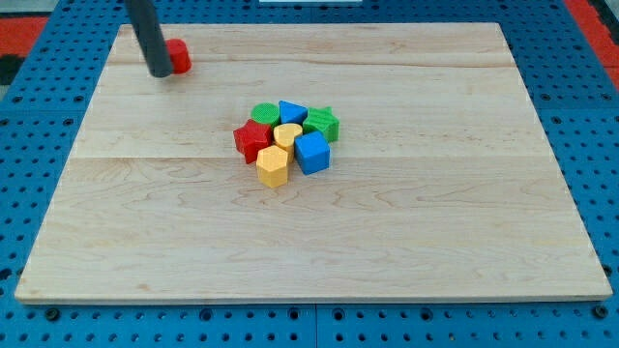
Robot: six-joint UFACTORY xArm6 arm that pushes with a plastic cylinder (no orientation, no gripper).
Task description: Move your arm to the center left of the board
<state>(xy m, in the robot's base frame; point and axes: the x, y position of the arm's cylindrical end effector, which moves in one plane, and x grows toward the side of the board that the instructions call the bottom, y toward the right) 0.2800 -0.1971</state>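
My dark rod comes down from the view's top left, and my tip [160,72] rests on the wooden board [435,222] near its top left corner. A red block [179,56] sits right behind the tip on its right, partly hidden by the rod and seemingly touching it. Near the board's middle is a tight cluster: a red star-shaped block [251,139], a green block [263,115], a blue triangular block [291,111], a green star-shaped block [322,123], a yellow heart-shaped block [286,134], a blue cube [312,152] and a yellow hexagonal block [273,166].
The board lies on a blue pegboard table [39,106] with rows of holes. Red patches show at the view's top left corner [17,27] and top right corner [595,19].
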